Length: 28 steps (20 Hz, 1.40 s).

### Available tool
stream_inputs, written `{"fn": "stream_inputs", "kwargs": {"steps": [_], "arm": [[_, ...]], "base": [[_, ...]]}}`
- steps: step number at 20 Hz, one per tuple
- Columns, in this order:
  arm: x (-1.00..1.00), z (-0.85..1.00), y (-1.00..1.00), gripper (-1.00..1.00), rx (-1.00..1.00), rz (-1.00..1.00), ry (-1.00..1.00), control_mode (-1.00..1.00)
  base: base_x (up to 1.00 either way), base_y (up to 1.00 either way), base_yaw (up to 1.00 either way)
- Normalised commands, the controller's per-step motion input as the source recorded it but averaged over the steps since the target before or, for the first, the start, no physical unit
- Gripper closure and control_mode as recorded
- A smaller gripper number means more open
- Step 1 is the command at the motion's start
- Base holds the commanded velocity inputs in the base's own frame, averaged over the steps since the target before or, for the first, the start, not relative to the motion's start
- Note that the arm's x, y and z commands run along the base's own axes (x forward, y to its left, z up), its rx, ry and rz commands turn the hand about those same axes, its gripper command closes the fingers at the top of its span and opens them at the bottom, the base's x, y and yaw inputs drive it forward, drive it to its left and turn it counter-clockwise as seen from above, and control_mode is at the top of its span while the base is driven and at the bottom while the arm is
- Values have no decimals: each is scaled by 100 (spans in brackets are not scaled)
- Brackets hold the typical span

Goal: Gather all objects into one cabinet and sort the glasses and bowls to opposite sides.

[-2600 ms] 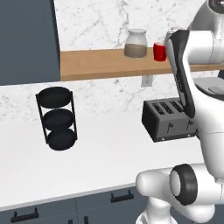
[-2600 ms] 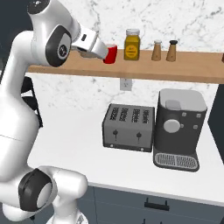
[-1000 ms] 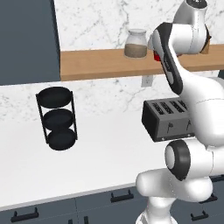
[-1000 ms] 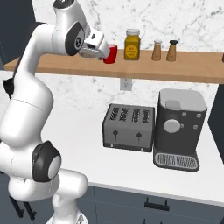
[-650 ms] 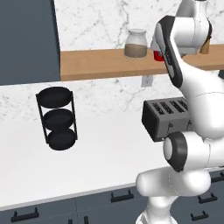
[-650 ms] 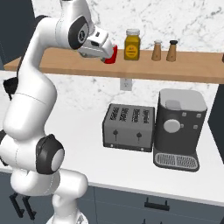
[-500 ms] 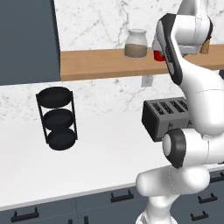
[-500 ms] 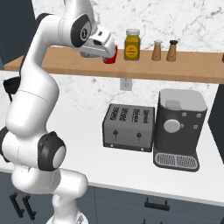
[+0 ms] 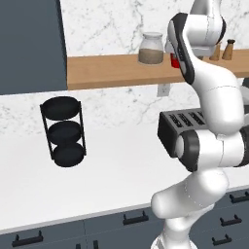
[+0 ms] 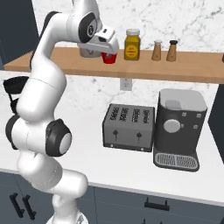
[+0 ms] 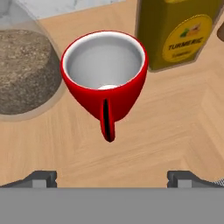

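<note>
On the wooden shelf (image 10: 188,65), the gripper (image 11: 113,177) is hovering over the red mug (image 11: 105,81) with its jaws spread as wide as they go and nothing between them. In the hand view its two dark fingertips (image 11: 41,178) are sitting at about 7 and 5 o'clock, and the mug is standing upright toward 12 o'clock, clear of both tips, its handle pointing back toward the gap between them. The mug's white inside is looking empty. At 9 to 10 o'clock of the mug, just beside it, a clear jar (image 11: 24,70) of brown grains is standing; at 1 o'clock, close behind it, a yellow turmeric jar (image 11: 179,33) is standing.

In the right base view the hand is covering the top of the mug (image 10: 109,57), with the turmeric jar (image 10: 131,44) just to the mug's 3 o'clock and two shakers (image 10: 164,50) farther along. On the counter below, a toaster (image 10: 129,127) and a coffee machine (image 10: 179,129) are sitting side by side. In the left base view a black three-tier rack (image 9: 64,131) is standing on the counter, well apart from the mug.
</note>
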Motion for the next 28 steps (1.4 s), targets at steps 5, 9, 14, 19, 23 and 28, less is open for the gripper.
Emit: {"fn": "stream_inputs", "kwargs": {"steps": [5, 9, 14, 19, 23, 28], "arm": [[28, -4, -7, -100, 0, 0, 0, -100], [24, -5, -5, -100, 0, 0, 0, -100], [30, -6, 0, -100, 0, 0, 0, -100], [15, 0, 0, -100, 0, 0, 0, -100], [1, -1, -6, 100, 0, 0, 0, -100], [-2, 0, -8, 100, 0, 0, 1, -100]], "base": [[0, 0, 0], [0, 0, 0], [0, 0, 0], [0, 0, 0], [0, 0, 0], [0, 0, 0]]}}
